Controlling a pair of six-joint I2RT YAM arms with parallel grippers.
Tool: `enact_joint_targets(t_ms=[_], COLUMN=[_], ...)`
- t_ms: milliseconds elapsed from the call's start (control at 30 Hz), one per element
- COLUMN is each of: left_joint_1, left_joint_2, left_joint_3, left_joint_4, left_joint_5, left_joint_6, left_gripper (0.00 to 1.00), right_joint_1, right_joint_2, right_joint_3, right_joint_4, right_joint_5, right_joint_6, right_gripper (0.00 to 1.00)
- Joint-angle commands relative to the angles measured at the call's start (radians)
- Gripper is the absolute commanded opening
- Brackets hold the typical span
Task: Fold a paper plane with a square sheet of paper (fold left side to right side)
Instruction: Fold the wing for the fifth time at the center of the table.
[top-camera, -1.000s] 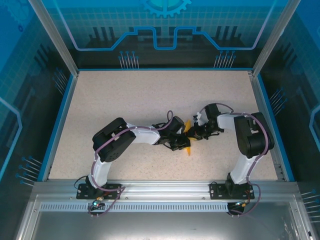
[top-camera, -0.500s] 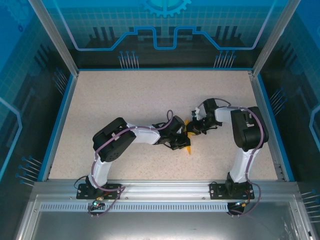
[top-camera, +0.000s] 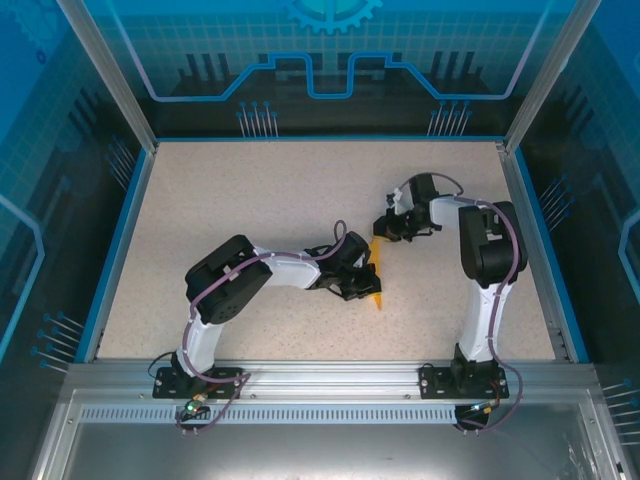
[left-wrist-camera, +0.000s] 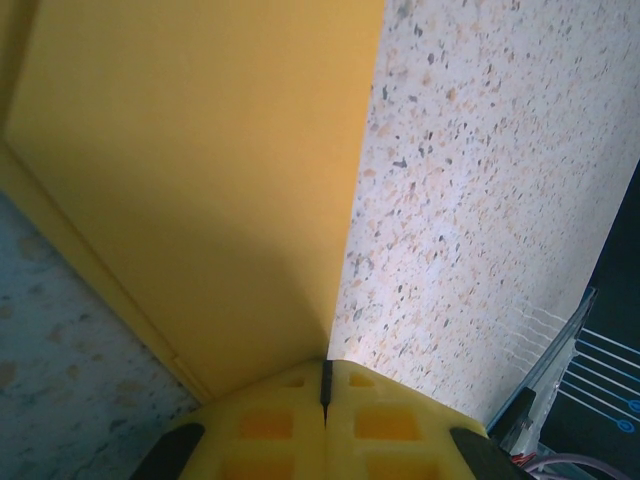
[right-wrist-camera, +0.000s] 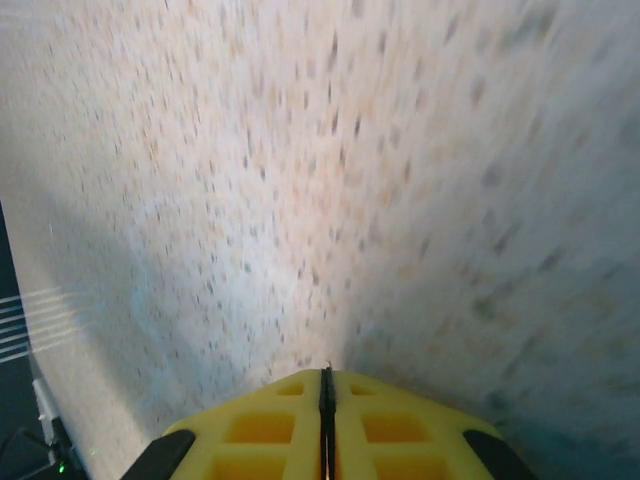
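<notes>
Left tool (top-camera: 362, 287), shut and empty, presses mid-length on the paper plane (top-camera: 379, 299); right tool (top-camera: 386, 228), likewise shut, hangs off its far tip.

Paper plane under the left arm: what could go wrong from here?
1. The shut left pincer sits at the edge of the paper plane; a sideways drag could skew the crease.
2. The shut right pincer hangs close by the plane's far tip and could snag or bend it.

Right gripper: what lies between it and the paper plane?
Between the right gripper and the paper plane, no bare stretch of table, as shown in the top external view.
</notes>
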Motion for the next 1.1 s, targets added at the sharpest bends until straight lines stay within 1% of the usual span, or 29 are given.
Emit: enact_joint_targets(t_ms=[0,133,267,400,500,567,633,733,900,1067], left_joint_1=[-0.024,-0.024,-0.025,-0.025,-0.025,-0.025,-0.024,-0.024,-0.024,-0.024], left_joint_2=[0.066,0.064,0.060,0.059,0.058,0.057,0.055,0.054,0.051,0.046], left_joint_3=[-0.040,-0.040,-0.040,-0.038,-0.038,-0.038,-0.040,-0.039,-0.037,-0.039], left_joint_4=[-0.187,-0.185,-0.184,-0.183,-0.180,-0.179,-0.177,-0.180,-0.179,-0.167], left_joint_5=[0.023,0.022,0.018,0.016,0.015,0.015,0.013,0.014,0.012,0.013], left_joint_6=[0.002,0.002,0.002,0.004,0.004,0.004,0.004,0.004,0.002,0.004], left_gripper=[0.03,0.03,0.03,0.03,0.03,0.03,0.03,0.03,0.03,0.03], right_joint_1=[-0.022,-0.028,-0.026,-0.014,-0.011,-0.011,-0.012,-0.001,0.041,0.049], right_joint_2=[-0.010,-0.109,-0.240,-0.357,-0.458,-0.504,-0.499,-0.430,-0.329,-0.263], right_joint_3=[0.049,0.017,-0.088,-0.245,-0.367,-0.439,-0.468,-0.462,-0.432,-0.418], right_joint_4=[0.035,0.043,0.027,-0.015,-0.033,-0.017,0.006,0.050,0.086,0.046], right_joint_5=[0.013,0.014,0.014,0.020,0.024,-0.005,-0.053,-0.110,-0.099,-0.042], right_joint_6=[-0.017,-0.022,0.004,0.032,0.023,0.019,0.015,0.024,0.035,0.028], right_gripper=[0.11,0.13,0.14,0.11,0.09,0.04,0.02,0.02,0.01,0.02])
